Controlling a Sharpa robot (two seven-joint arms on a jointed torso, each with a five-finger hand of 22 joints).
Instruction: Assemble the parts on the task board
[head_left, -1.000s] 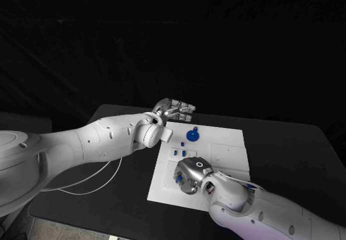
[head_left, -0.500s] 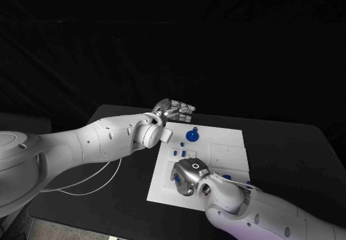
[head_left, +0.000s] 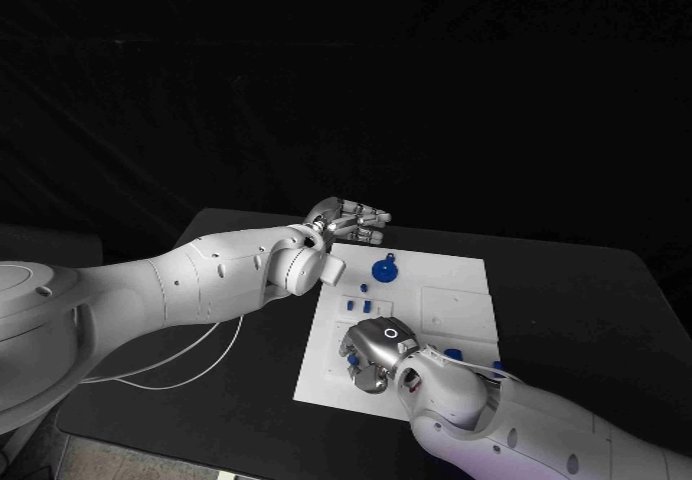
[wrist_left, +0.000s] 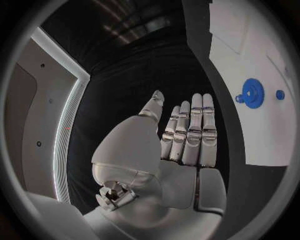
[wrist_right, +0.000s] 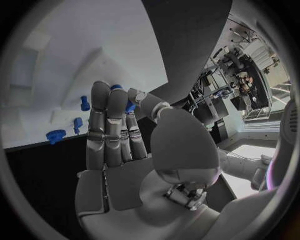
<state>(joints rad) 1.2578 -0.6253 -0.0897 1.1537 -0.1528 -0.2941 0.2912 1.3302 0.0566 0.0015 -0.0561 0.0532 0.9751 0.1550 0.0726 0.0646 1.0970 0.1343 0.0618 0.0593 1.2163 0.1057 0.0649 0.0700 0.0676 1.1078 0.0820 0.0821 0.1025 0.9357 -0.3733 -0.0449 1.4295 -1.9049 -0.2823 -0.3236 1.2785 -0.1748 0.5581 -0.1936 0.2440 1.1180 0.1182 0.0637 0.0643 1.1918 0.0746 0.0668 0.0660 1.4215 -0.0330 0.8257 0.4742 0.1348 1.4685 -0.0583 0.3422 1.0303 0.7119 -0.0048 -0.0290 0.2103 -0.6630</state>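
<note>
Right hand (head_left: 372, 356) sits over the near part of the board (head_left: 454, 300), in nearly the same place as one second ago; over the last half second it has barely shifted. In the right wrist view its fingers (wrist_right: 107, 125) are straight and close together, with a blue part (wrist_right: 129, 105) showing between fingertips and thumb. It looks pinched there, though I cannot tell for certain that it is held and not merely behind the fingers.

Small blue parts (head_left: 368, 304) lie on the board just beyond the right hand, unmoved. The blue gear (head_left: 384, 270) sits farther up the board, also unmoved.

Left hand (head_left: 351, 219) hovers at the board's far-left corner, same place in all three frames; fingers (wrist_left: 190, 127) extended flat, side by side, holding nothing.

Judgement: right hand has settled at a pick or seating point. Assembly is early: most parts loose.
</note>
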